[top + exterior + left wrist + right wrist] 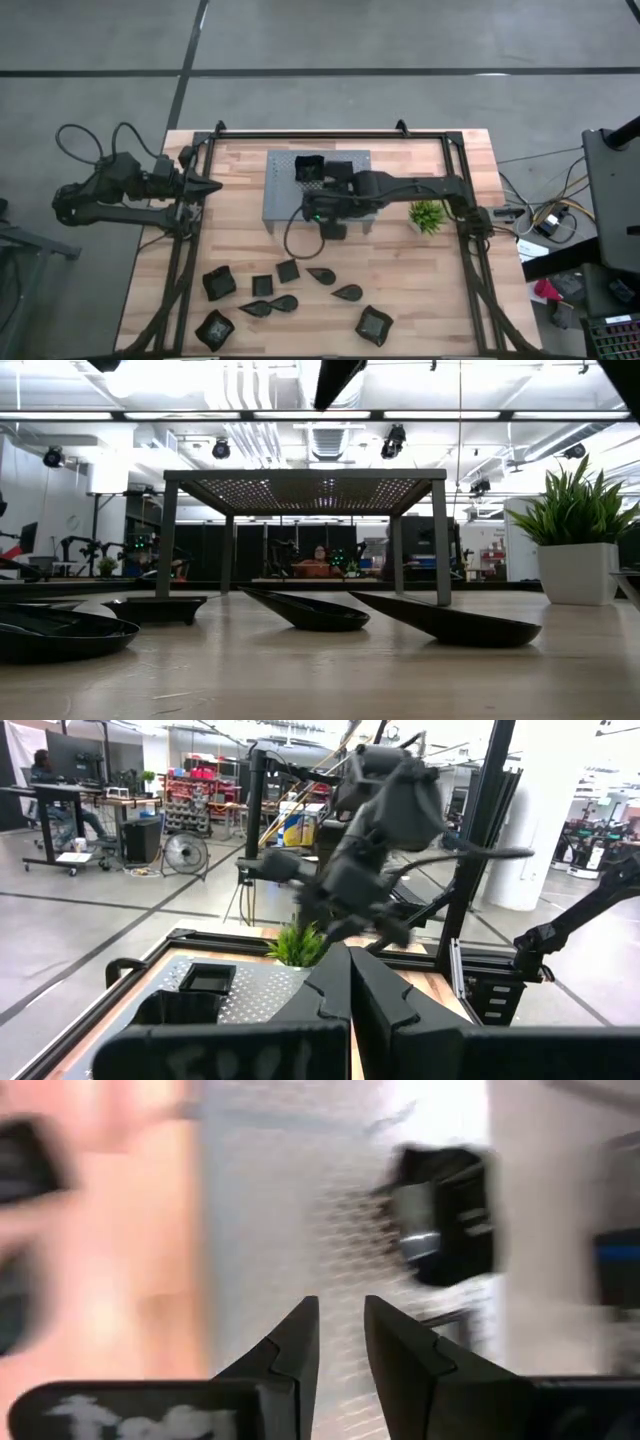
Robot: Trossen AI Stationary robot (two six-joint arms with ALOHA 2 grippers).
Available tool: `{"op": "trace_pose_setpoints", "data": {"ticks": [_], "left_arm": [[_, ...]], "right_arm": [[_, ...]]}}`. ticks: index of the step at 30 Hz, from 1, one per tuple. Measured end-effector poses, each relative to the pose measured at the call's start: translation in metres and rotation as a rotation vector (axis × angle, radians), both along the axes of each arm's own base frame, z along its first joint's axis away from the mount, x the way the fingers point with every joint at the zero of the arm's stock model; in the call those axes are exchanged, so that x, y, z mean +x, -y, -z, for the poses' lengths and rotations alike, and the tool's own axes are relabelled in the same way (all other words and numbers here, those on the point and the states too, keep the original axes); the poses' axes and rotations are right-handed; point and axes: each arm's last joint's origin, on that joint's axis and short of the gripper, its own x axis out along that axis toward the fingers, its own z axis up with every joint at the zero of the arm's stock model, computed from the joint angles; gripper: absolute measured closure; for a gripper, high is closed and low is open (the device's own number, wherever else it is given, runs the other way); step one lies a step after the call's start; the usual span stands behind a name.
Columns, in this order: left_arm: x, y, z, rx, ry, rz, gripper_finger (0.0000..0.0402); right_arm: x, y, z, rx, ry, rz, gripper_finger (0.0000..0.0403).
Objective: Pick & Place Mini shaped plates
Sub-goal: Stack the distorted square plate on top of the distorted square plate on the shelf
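Square plate [445,1215] on rack [330,1230], motion-blurred.

Two mini plates [322,171] sit on the rack [285,195] — the plant [427,215] to its right, more plates [290,298] in front.

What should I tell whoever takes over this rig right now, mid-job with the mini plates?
Right gripper: fingers apart, empty, above the grey perforated metal rack.
Left gripper: shut, empty, parked at the table's left edge.
Done: two small black square dishes on the rack top, one at its far edge, one beside it.
Left: nine black dishes on the wooden table in front of the rack: square ones such as and, teardrop ones such as.
The small green spiky plant stands right of the rack, beside the right arm.
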Motion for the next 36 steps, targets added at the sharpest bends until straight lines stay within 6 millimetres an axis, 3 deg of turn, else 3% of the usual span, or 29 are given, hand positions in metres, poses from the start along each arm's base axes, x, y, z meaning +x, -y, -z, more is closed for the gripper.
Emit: {"op": "trace_pose_setpoints", "data": {"ticks": [11,17,27,36], "left_arm": [[0.0,0.0,0.0,0.0,0.0,0.0,0.0401],[0.0,0.0,0.0,0.0,0.0,0.0,0.0401],[0.0,0.0,0.0,0.0,0.0,0.0,0.0401],[0.0,0.0,0.0,0.0,0.0,0.0,0.0401]], "right_arm": [[-0.036,-0.063,-0.014,0.445,-0.06,0.074,0.0344],[-0.046,-0.095,-0.005,0.535,-0.149,0.099,0.034],[-0.07,-0.148,0.034,0.432,-0.202,0.288,0.0298],[-0.084,-0.163,0.088,0.307,-0.299,0.384,0.0242]]}}
